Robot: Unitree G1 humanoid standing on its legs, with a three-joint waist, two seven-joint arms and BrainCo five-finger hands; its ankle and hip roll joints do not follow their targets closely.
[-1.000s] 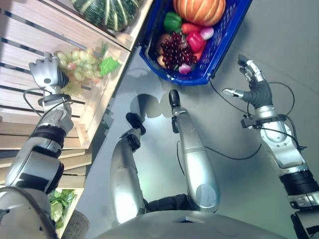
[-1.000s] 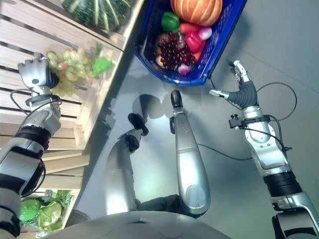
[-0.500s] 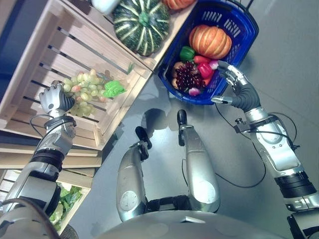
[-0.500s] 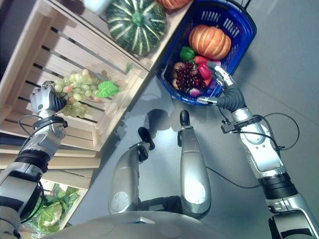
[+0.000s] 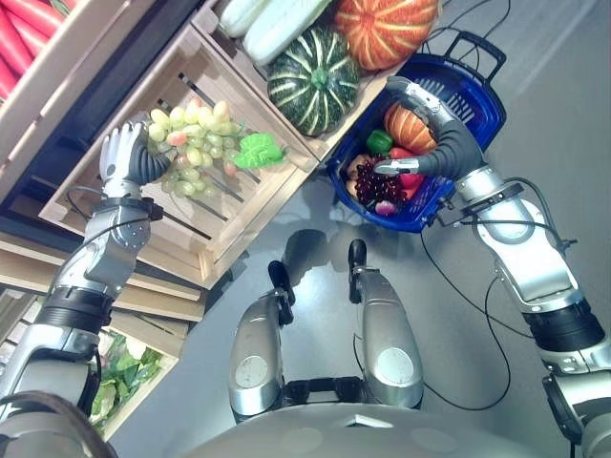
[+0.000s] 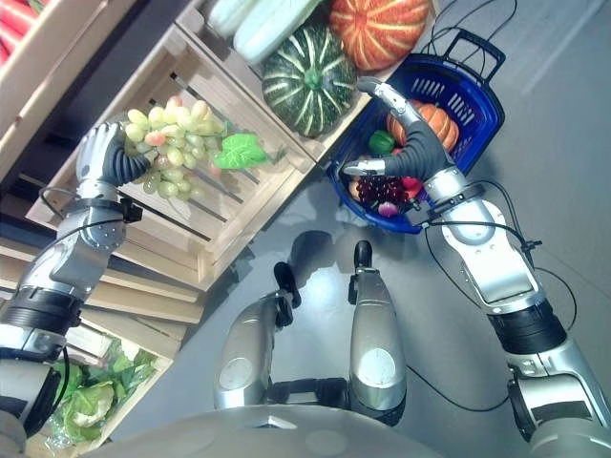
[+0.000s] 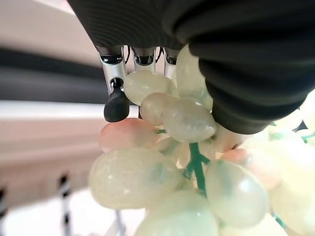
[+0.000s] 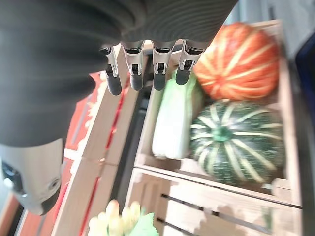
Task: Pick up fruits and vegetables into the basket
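At upper left, the left robot hand (image 5: 122,153) curls round the green grapes (image 5: 191,134) (pale, with a leaf) above the wooden crate (image 5: 86,191). The right robot hand (image 5: 427,134), fingers spread, hovers over the blue basket (image 5: 477,95) at upper right.

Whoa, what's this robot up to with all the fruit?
It is gathering produce into a blue basket on the floor, which already holds a small pumpkin, dark grapes and peppers. Its left hand is closed on a bunch of green grapes above a wooden crate. Its right hand hovers open above the basket, holding nothing.
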